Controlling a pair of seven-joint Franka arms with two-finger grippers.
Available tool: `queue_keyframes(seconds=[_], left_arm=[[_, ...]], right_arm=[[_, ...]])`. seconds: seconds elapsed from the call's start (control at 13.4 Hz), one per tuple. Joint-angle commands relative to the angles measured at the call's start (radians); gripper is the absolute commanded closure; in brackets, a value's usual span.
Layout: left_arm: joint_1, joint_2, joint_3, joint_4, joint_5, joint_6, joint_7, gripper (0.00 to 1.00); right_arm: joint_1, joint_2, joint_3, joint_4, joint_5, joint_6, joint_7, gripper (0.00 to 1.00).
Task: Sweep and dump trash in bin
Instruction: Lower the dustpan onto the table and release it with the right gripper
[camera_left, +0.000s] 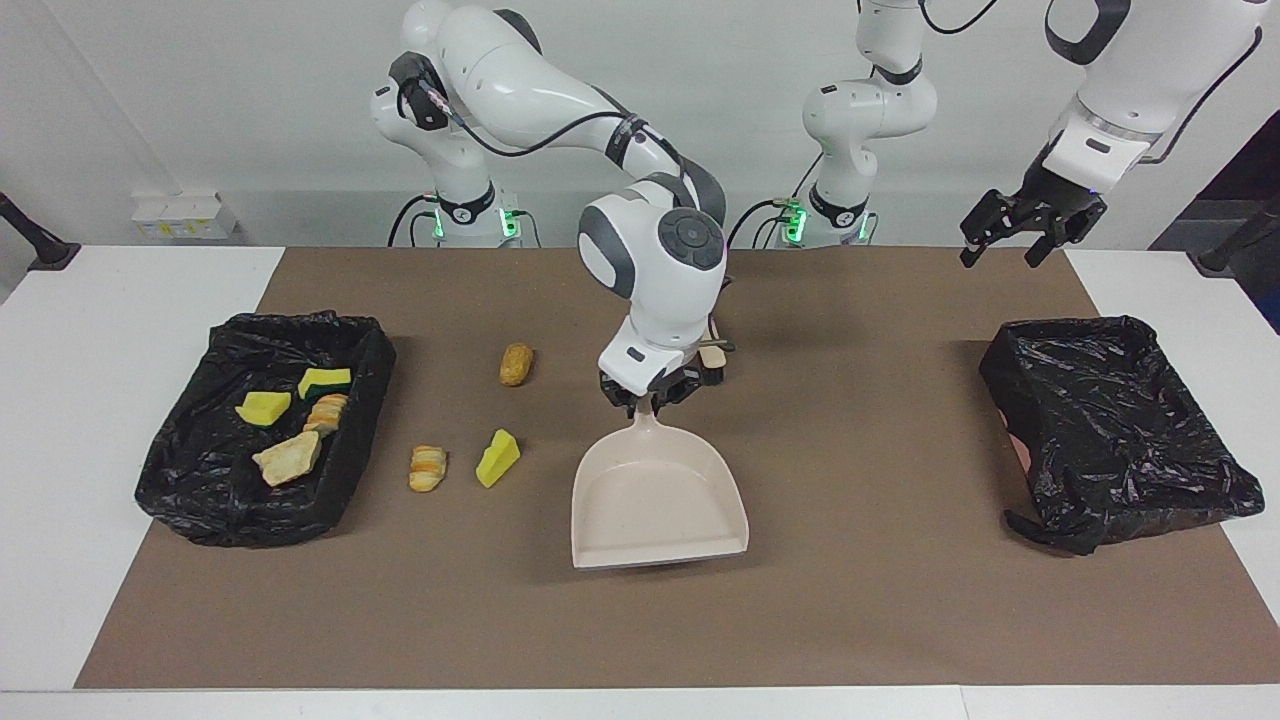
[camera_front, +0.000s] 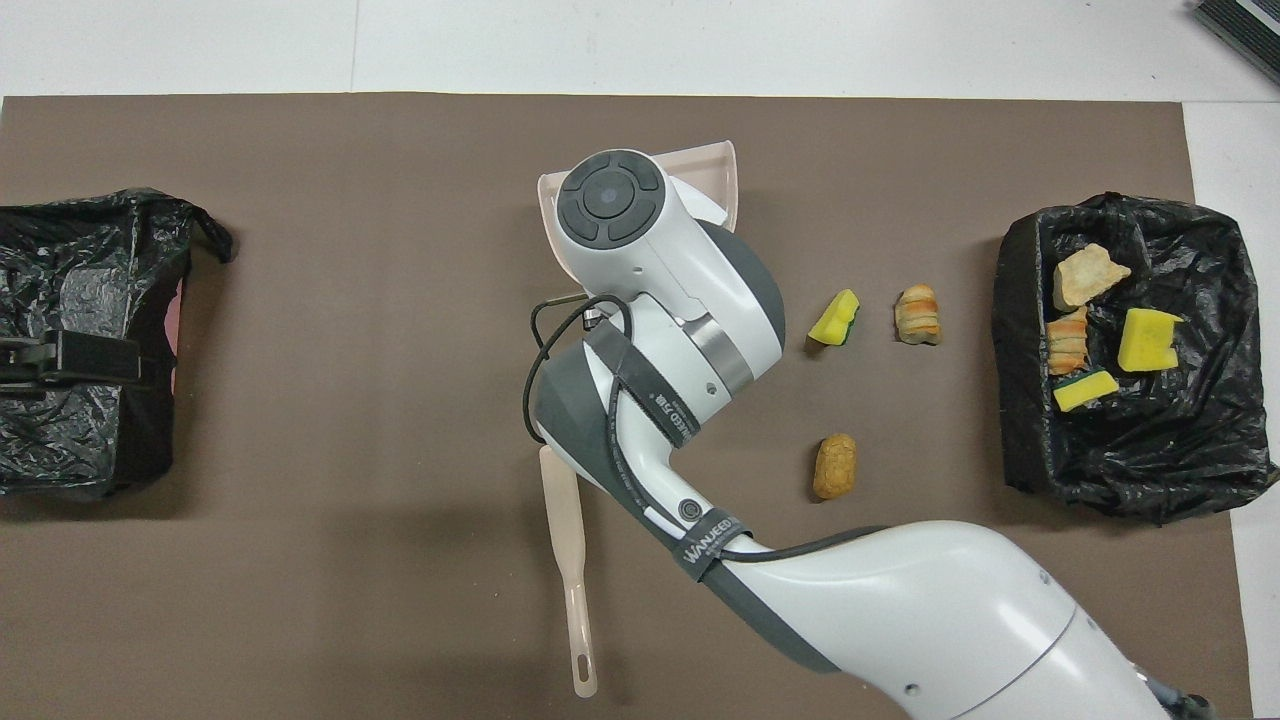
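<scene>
My right gripper (camera_left: 650, 397) is shut on the handle of the beige dustpan (camera_left: 655, 500), over the middle of the mat; the pan's mouth points away from the robots. In the overhead view the arm hides all but the pan's rim (camera_front: 722, 172). Three trash scraps lie on the mat between pan and bin: a golden roll (camera_left: 516, 364), a striped roll (camera_left: 428, 467) and a yellow wedge (camera_left: 497, 458). The black-lined bin (camera_left: 250, 525) at the right arm's end holds several scraps (camera_left: 289, 458). My left gripper (camera_left: 1030, 235) waits open in the air near the other bin.
The beige hand brush (camera_front: 567, 560) lies on the mat nearer the robots than the dustpan, its head mostly in view beside my right arm. A second black-lined bin (camera_left: 1110, 430) stands at the left arm's end. A brown mat (camera_left: 850, 620) covers the table.
</scene>
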Motion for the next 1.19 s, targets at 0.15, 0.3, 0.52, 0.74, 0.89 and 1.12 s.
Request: queue_keyframes(seconds=[0.15,0.3,0.52,0.74,0.89,1.12], left_arm=[[0.013,0.005,-0.010,0.016,0.017,-0.014,-0.004,0.00],[0.013,0.005,-0.010,0.016,0.019,-0.014,-0.004,0.00],[0.013,0.005,-0.010,0.016,0.017,-0.014,-0.004,0.00],[0.013,0.005,-0.009,0.016,0.017,-0.014,-0.004,0.00],[0.013,0.005,-0.010,0.016,0.019,-0.014,-0.004,0.00],[0.013,0.005,-0.010,0.016,0.019,-0.014,-0.004,0.00]], right_arm=[[0.001,0.030,0.010,0.034,0.091,0.056,0.075,1.00],[0.004,0.042,0.012,0.039,0.091,0.064,0.080,1.00],[0.012,0.062,0.013,0.036,0.091,0.069,0.089,1.00],[0.014,0.087,0.013,0.037,0.108,0.107,0.092,1.00],[0.027,0.091,0.012,0.039,0.110,0.110,0.095,1.00],[0.041,0.114,0.012,0.040,0.110,0.116,0.103,1.00]])
